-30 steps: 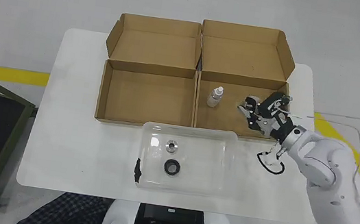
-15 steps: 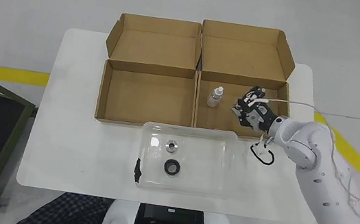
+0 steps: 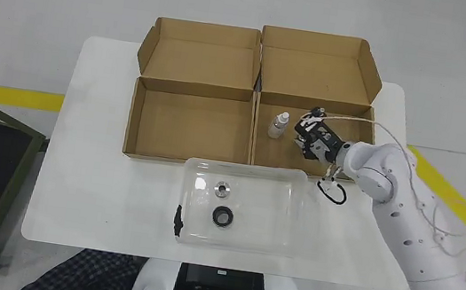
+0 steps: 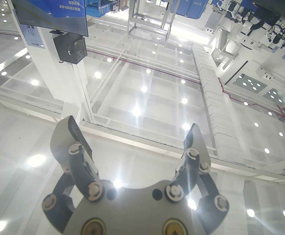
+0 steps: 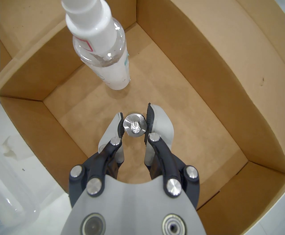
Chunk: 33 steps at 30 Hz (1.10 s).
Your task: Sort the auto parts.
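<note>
My right gripper is shut on a small round silver metal part, held over the floor of the right cardboard box. From above, the right gripper hangs inside that right box, just beside a small clear bottle with a white cap that stands upright there. The same bottle rises just ahead of the held part. A clear plastic tray at the table's front holds a silver ring part and a black ring part. My left gripper is open, pointing up at a ceiling.
The left cardboard box sits open next to the right one, both with lids folded back. A small black item lies at the tray's left rim. A black cable loop hangs from the right arm over the white table.
The right arm has swung left across the right box, carrying its gripper from the box's right side to a spot close beside the bottle.
</note>
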### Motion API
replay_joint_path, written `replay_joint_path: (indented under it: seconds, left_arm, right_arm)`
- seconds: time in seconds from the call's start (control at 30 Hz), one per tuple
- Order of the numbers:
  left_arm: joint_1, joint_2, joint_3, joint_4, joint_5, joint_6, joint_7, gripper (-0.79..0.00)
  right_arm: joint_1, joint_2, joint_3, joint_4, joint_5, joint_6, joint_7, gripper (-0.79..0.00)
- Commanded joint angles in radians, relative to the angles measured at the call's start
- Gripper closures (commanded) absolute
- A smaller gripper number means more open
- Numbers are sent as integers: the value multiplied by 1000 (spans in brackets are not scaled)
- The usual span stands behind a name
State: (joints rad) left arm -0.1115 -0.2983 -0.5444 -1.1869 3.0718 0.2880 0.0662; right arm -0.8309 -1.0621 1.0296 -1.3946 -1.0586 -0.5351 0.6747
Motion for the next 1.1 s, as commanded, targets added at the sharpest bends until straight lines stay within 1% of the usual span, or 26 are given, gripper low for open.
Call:
replay_joint_path:
  seconds: [0.0,0.03,0.1,0.17,0.23,0.27,0.33,0.53,0.63,0.83,1.07]
  left_arm:
    - [0,0,0,0,0,0,0,-785]
    - [0,0,0,0,0,0,0,-785]
    - [0,0,0,0,0,0,0,-785]
    - [0,0,0,0,0,0,0,-785]
    - [0,0,0,0,0,0,0,-785]
    - [0,0,0,0,0,0,0,-785]
    - [0,0,0,0,0,0,0,-785]
    - [0,0,0,0,0,0,0,-785]
    - [0,0,0,0,0,0,0,-785]
    - [0,0,0,0,0,0,0,-785]
    - [0,0,0,0,0,0,0,-785]
  right_arm:
    - [8,-4,-13,13,-3,3,1,0]
    - [13,-6,-18,19,-6,6,3,-15]
    - [21,-10,-27,30,-8,8,3,-86]
    - [28,-12,-33,40,-10,9,4,-160]
    - [33,-15,-39,47,-12,11,4,-252]
    - [35,-16,-41,49,-12,11,4,-280]
    - [39,-18,-45,53,-13,11,5,-308]
    - [37,-18,-35,39,-18,10,-7,-348]
    - [13,-9,-7,-1,-29,8,-16,-360]
    - [-75,20,96,-140,-42,-14,-29,-372]
    - [-228,49,208,-375,-54,-28,-66,-379]
